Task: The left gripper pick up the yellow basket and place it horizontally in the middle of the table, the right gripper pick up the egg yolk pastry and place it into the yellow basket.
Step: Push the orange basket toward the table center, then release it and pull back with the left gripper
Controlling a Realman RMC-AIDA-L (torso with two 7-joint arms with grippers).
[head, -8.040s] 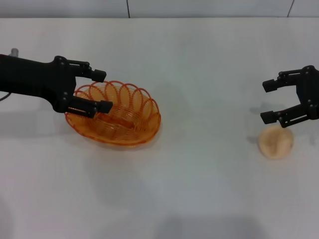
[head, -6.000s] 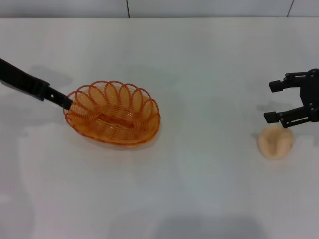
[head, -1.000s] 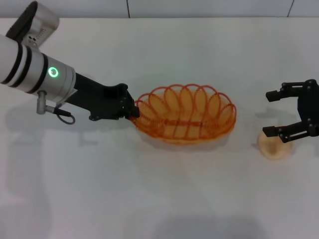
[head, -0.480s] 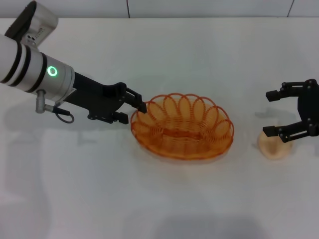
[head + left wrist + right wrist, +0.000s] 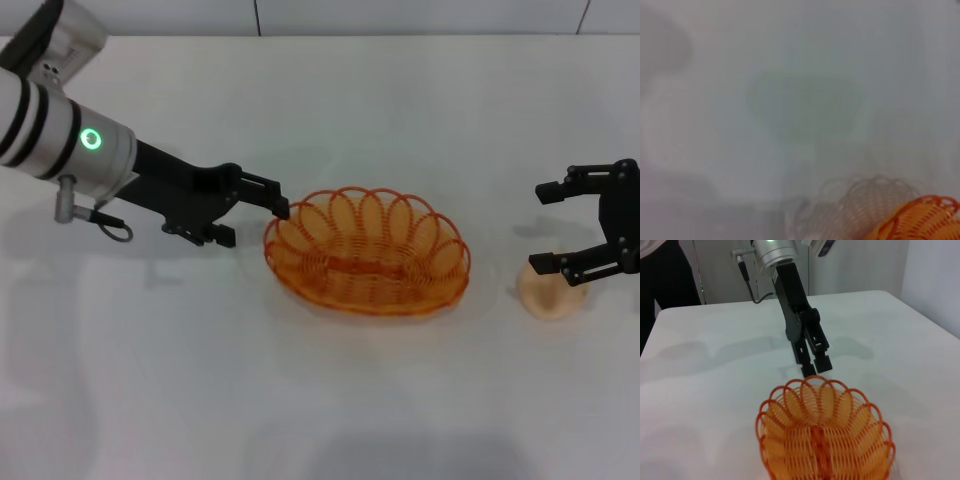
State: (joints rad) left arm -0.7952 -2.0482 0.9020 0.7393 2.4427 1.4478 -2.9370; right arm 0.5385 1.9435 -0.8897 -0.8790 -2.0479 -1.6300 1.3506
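While the yellow basket point(image 5: 367, 264) sits mid-table point(image 5: 330, 400), both arms reach inward.
Left pincer point(image 5: 255, 215), spread, just off its rim; right pincer point(image 5: 548, 227), spread, over the egg yolk pastry point(image 5: 549, 290).

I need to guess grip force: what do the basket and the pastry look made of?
The yellow basket looks like glossy translucent orange plastic, thin looped strands you can see through; possibly coated wire. The egg yolk pastry looks matte, pale beige and soft, with a creased top, though real or imitation cannot be told.
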